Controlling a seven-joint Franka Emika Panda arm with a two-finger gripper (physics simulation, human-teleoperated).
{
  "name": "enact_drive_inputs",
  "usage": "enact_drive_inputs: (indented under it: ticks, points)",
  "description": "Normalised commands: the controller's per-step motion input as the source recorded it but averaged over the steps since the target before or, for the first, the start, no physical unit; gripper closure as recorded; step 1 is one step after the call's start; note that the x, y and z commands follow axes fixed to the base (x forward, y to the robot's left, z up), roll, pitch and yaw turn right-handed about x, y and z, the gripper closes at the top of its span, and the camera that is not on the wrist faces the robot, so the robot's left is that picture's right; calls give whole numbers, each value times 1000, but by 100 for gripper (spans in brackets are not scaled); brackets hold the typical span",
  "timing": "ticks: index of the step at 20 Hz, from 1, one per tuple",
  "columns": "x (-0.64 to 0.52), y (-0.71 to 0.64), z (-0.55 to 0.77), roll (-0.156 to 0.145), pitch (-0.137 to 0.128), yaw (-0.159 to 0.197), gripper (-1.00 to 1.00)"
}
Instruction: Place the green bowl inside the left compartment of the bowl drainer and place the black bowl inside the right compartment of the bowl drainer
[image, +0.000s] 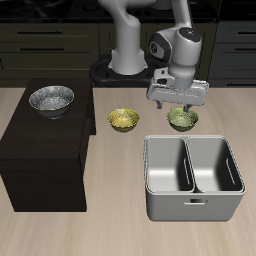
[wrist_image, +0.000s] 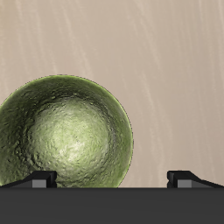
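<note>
Behind drainer (image: 193, 206), on table, green bowl (image: 183, 120) sits under gripper (image: 178, 104), fingers spread wide, holding nothing. Black bowl (image: 51, 99) on dark cabinet (image: 45, 150).

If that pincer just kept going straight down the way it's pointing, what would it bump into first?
Most likely the green bowl: the pincer hangs right above it, pointing down, and the wrist view shows the bowl below, somewhat off-centre. One finger may strike its rim; depth is hard to judge.
</note>
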Motion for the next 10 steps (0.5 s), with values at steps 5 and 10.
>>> enact_drive_inputs:
  ticks: [5, 10]
  points:
    - [87, -92, -184, -28, 48, -13, -100]
    - [43, -71, -179, 19, 38, -12, -100]
